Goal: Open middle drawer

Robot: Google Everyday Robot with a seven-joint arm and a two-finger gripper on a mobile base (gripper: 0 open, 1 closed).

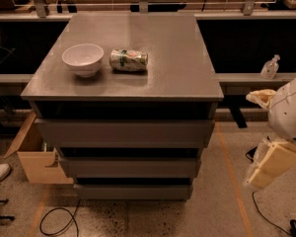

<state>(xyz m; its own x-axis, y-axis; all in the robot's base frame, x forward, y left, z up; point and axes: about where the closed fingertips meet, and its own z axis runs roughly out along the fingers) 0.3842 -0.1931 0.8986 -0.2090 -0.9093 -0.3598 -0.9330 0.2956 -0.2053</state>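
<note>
The grey cabinet (123, 78) has three stacked fronts. The middle drawer (130, 167) is the second front and sits flush and shut, between the taller upper front (123, 132) and the lowest front (133, 191). My arm, white and cream, is at the right edge of the camera view. Its gripper (270, 166) hangs low to the right of the cabinet, about level with the middle drawer. It is well apart from the drawer and touches nothing.
A white bowl (83, 58) and a green can (129, 60) lying on its side rest on the cabinet top. An open cardboard box (37, 157) stands at the cabinet's left. A cable (59, 221) lies on the floor in front. A clear bottle (270, 67) stands on the ledge at the right.
</note>
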